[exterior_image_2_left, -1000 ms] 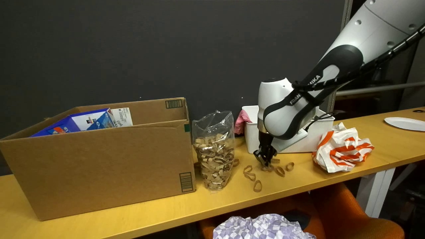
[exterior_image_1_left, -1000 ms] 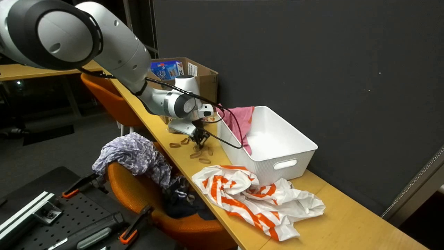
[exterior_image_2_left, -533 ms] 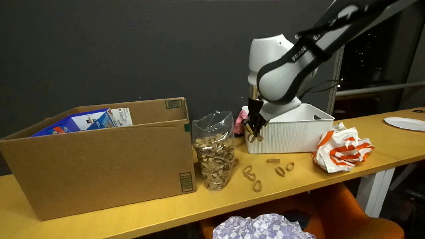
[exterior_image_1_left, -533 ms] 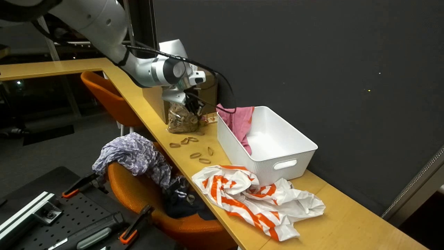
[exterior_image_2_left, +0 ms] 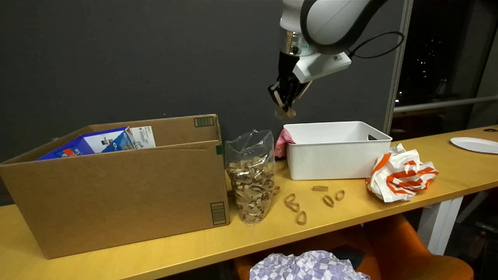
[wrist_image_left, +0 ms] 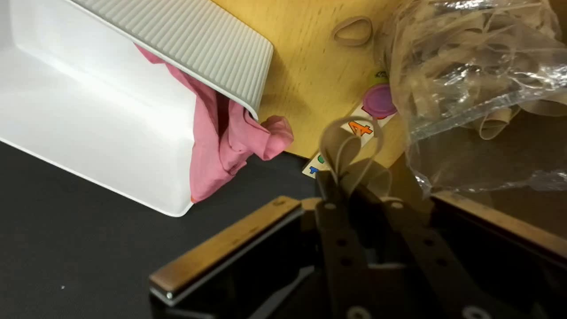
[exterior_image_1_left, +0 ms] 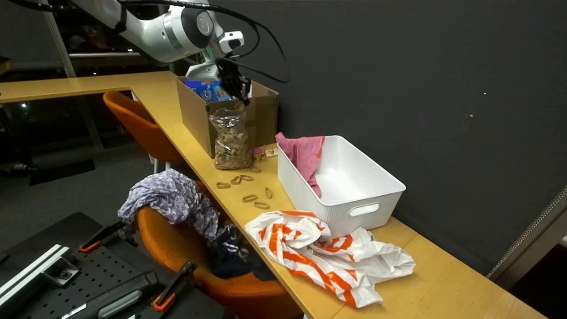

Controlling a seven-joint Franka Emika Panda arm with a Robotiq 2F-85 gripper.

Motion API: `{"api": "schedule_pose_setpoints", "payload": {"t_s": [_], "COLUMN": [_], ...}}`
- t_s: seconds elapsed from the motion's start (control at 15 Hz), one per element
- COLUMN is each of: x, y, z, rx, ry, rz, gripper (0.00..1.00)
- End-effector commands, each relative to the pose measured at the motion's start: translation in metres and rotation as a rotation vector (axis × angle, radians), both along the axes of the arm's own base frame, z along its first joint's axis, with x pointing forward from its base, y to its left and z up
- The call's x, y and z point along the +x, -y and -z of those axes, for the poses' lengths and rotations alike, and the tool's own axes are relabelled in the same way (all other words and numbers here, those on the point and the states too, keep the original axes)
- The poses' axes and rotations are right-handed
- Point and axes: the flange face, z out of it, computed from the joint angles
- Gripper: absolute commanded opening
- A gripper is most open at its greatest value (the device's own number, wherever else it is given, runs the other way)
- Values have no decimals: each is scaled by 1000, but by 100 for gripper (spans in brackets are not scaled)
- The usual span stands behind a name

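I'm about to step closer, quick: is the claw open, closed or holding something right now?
Claw: closed, holding tan rubber band loops; exact count can't be told.

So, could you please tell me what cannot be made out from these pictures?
Rubber bands held in the pincer, wrist view: overlapping loops hide their exact count.
Number strip, wrist view: partly covered by the held rubber bands.
Cardboard box, in an exterior view: its near wall hides the bottom.
White plate, in an exterior view: cut off by the right edge.
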Motion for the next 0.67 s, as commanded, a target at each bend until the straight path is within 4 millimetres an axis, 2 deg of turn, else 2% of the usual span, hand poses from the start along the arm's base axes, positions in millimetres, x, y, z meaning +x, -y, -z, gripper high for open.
{"api": "schedule_pose_setpoints", "payload": {"t_s": [0.0,0.33,0.6], "x": [0,12,30], "y": [-25,-60,-72], "z": [5,23,31], "rx": [-30,-49,-77], "ry": [-7,-18,-9], "rz": [-33,-121,-153], "gripper": [2,2,2]}}
